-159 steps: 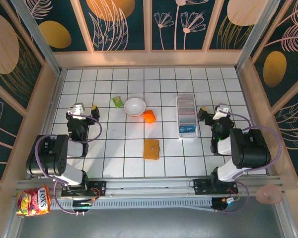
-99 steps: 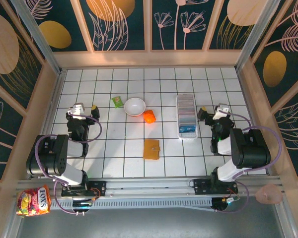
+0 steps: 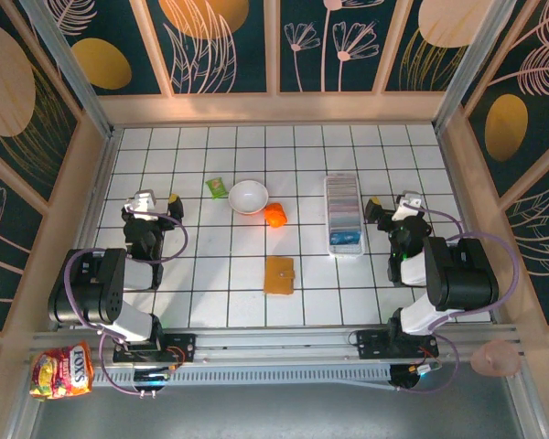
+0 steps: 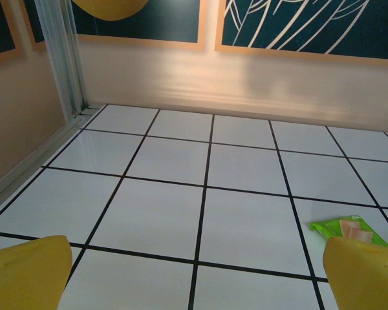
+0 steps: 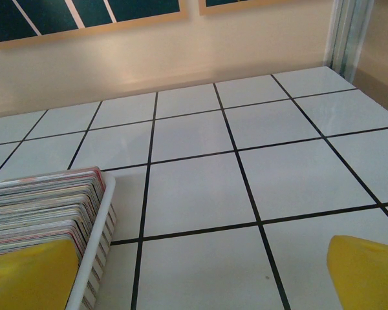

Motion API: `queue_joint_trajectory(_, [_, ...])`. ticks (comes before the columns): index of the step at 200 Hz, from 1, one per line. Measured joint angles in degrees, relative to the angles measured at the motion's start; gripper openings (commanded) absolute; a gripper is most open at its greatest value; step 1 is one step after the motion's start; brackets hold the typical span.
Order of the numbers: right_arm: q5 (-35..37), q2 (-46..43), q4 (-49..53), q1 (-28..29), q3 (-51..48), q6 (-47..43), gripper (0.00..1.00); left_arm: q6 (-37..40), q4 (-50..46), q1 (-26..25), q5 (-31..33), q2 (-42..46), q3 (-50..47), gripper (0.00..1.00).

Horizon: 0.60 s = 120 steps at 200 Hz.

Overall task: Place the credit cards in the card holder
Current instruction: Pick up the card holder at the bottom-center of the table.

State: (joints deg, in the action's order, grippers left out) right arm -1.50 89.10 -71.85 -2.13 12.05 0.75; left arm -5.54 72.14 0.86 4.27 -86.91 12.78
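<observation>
Pinching the thin, stiff, slick blue credit cards (image 3: 345, 239) at the long white slotted basket edgewise seems wisest; left gripper (image 4: 194, 281) and right gripper (image 5: 197, 278) gape wide, empty
</observation>
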Motion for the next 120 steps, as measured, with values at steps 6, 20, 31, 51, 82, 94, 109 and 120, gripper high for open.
queue_joint_trajectory(6, [0.1,0.0,0.0,0.1,0.0,0.0,0.99,0.0,0.0,0.0,0.0,0.0,0.0,0.99])
queue_joint_trajectory(20, [0.9,-0.3,0.0,0.8,0.0,-0.1,0.99,0.0,0.0,0.0,0.0,0.0,0.0,0.99])
queue_joint_trajectory(31, [1.9,-1.8,0.5,1.7,-0.3,-0.4,0.99,0.0,-0.4,0.0,0.0,0.2,0.1,0.99])
queue_joint_trajectory(51, [5.2,-9.9,3.8,4.0,-1.2,-1.0,0.99,-1.1,-11.4,0.0,0.5,5.0,3.3,0.99])
queue_joint_trajectory(82, [13.0,-29.2,17.9,7.3,0.9,1.7,0.99,-8.0,-26.9,0.1,0.2,17.2,13.5,0.99])
queue_joint_trajectory(94, [15.2,-35.5,27.4,7.1,4.5,5.7,0.99,-14.6,-28.9,0.1,1.1,21.9,13.9,0.99])
queue_joint_trajectory(109, [18.4,-41.3,40.8,6.6,10.7,13.4,0.99,-23.7,-32.9,0.3,2.1,26.0,12.9,0.99])
queue_joint_trajectory(120, [21.0,-44.2,50.9,6.1,15.4,19.6,0.99,-28.1,-33.5,0.5,0.4,28.4,10.2,0.99])
